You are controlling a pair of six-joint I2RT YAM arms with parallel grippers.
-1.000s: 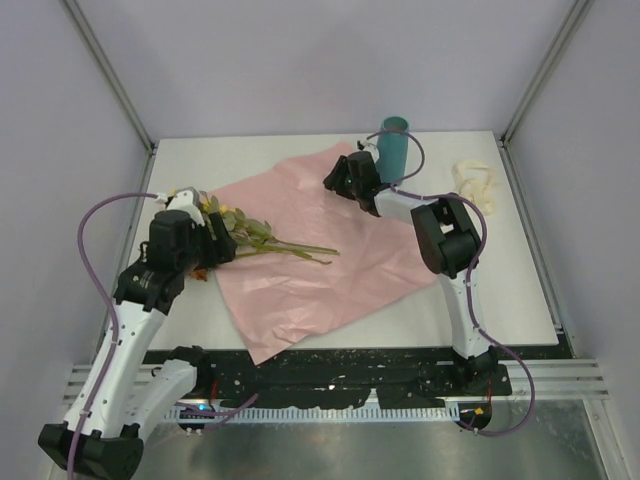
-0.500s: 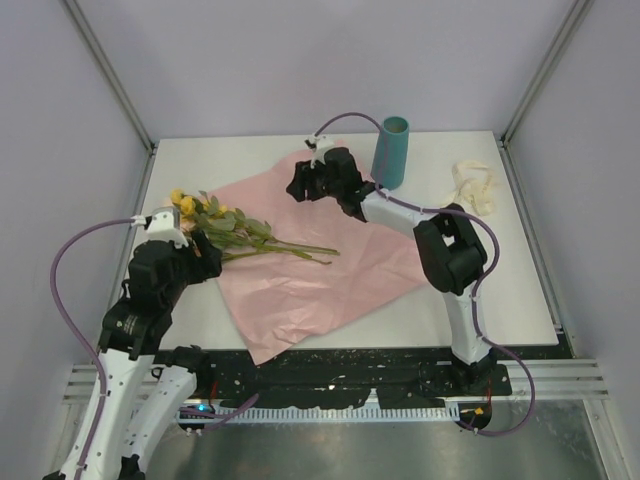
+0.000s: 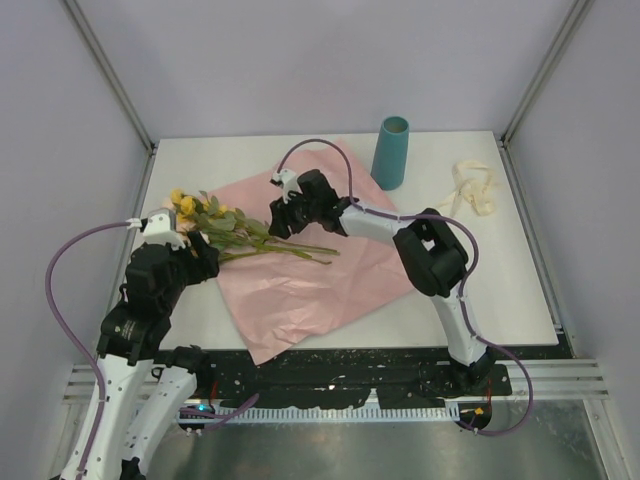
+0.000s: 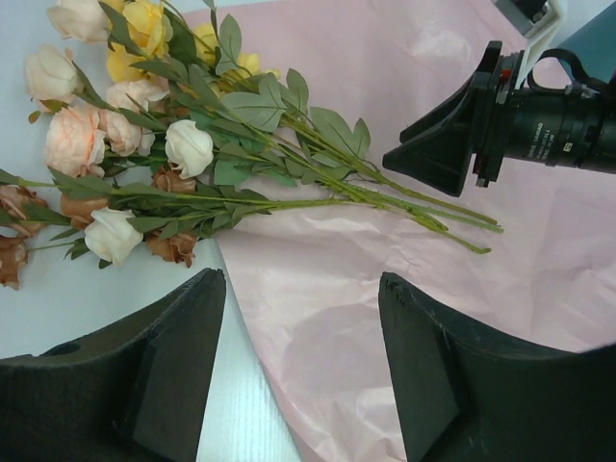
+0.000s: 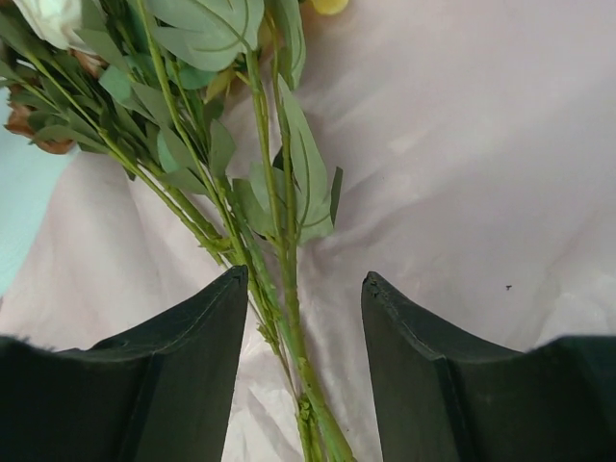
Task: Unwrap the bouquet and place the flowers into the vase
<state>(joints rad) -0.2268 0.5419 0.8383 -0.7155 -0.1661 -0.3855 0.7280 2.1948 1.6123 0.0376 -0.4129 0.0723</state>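
Seen from above, the flowers, a loose bunch of artificial blooms with thin green stems and matte leaves, lie flat just ahead of the left gripper, their heads off the sheet on the white table and their stems across the crinkled pink paper. The right gripper hangs over the stem end, and the vase, a smooth teal tapered cylinder, stands upright well behind it, with a limp cream ribbon off to that arm's right. From the left wrist, two dark, wedge-shaped fingers stand wide apart and hold nothing; beyond them cream, peach, yellow and rusty blooms fan out to the left of the gripper, the stems running right over the thin, softly creased paper toward the black right gripper, whose tips sit just above the stem ends; a sliver of the vase shows beyond it. From the right wrist, the fingers are parted to a middling width and grip nothing; the gripper straddles the bundle of stems, which runs between the fingers without clearly touching either, leaves spreading ahead over the pale, wrinkled paper.
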